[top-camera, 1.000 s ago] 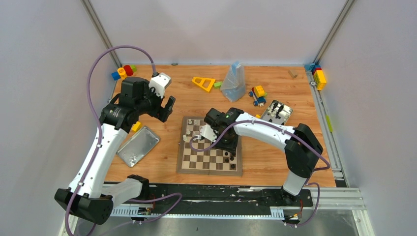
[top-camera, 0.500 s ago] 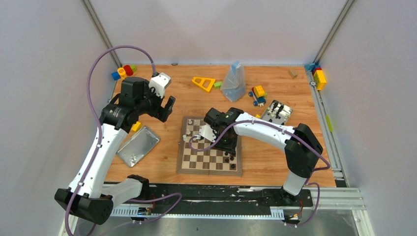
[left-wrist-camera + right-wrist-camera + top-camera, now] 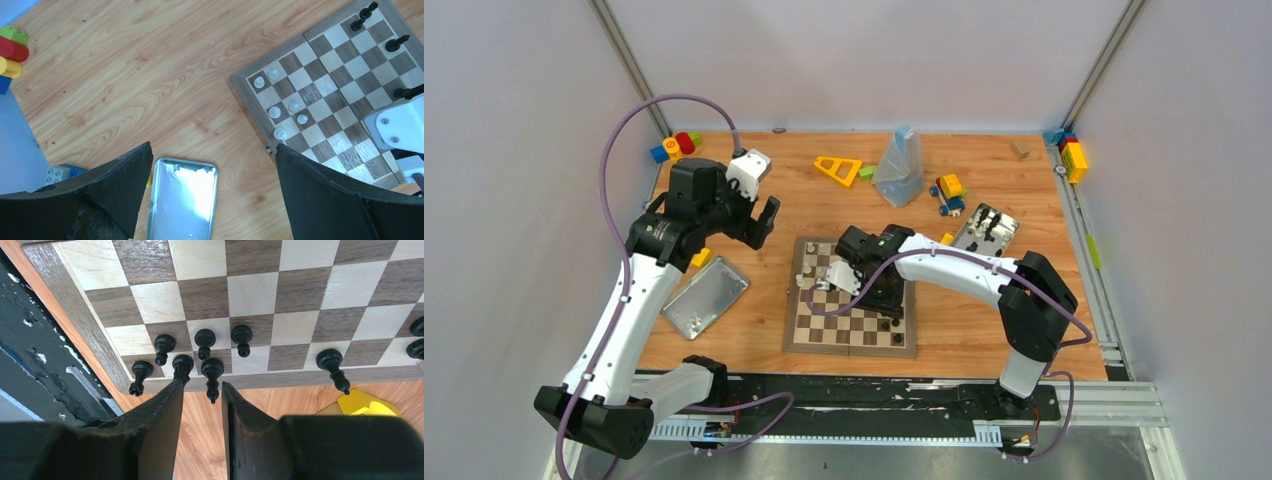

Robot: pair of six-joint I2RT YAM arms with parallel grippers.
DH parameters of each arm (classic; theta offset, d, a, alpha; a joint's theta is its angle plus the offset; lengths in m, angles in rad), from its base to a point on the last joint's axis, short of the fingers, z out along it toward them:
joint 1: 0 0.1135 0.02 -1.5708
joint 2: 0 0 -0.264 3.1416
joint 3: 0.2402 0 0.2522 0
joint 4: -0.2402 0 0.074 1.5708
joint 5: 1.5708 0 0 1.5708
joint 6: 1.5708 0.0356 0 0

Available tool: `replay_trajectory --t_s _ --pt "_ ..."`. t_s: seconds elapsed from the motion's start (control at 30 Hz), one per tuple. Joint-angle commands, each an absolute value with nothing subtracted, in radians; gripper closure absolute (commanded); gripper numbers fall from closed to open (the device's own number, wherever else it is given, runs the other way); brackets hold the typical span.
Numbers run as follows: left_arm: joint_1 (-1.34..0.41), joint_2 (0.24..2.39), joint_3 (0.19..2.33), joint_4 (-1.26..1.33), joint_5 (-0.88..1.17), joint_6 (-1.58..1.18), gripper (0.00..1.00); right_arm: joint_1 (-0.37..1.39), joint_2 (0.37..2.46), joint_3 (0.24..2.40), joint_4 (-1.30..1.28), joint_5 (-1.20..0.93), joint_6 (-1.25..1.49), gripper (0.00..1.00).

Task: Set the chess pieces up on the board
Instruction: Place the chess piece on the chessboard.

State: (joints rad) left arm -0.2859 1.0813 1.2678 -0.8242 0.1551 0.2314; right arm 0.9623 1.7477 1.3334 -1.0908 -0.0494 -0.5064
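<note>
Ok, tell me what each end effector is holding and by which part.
Nothing. The left end effector hangs wide open; the right end effector straddles a black piece, gaps showing on both sides.

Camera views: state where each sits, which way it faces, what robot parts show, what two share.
Top external: high behind the robot, facing down at the wooden table; left arm and right arm show.
Left wrist: above the table, facing down past the open left pincer at a flat silver metal lid.
Right wrist: low over black chess pieces, between the right pincer fingers.
Shared: top external and left wrist show that lid and the brown-and-cream checked chessboard.
</note>
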Motion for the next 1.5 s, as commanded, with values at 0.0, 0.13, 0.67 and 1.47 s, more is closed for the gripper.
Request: replay_trajectory --t_s 0.0,0.13,0.67,1.47 --pt "-0.279 1.055 1.264 -0.786 0.156 0.246 0.00 0.973 1.752 1.320 -1.064 -0.025 -0.502 0.65" --pt "-0.279 1.055 1.263 -0.784 0.155 0.248 0.00 0.977 1.753 1.312 -1.060 -0.017 -0.499 0.65" --pt "-0.279 1.052 1.261 -0.783 0.155 0.248 0.00 0.988 1.754 1.290 -1.051 -0.001 -0.501 0.66" --pt "-0.279 1.063 1.274 -0.786 0.153 0.250 0.00 0.827 1.589 1.396 -0.984 -0.142 -0.459 0.63"
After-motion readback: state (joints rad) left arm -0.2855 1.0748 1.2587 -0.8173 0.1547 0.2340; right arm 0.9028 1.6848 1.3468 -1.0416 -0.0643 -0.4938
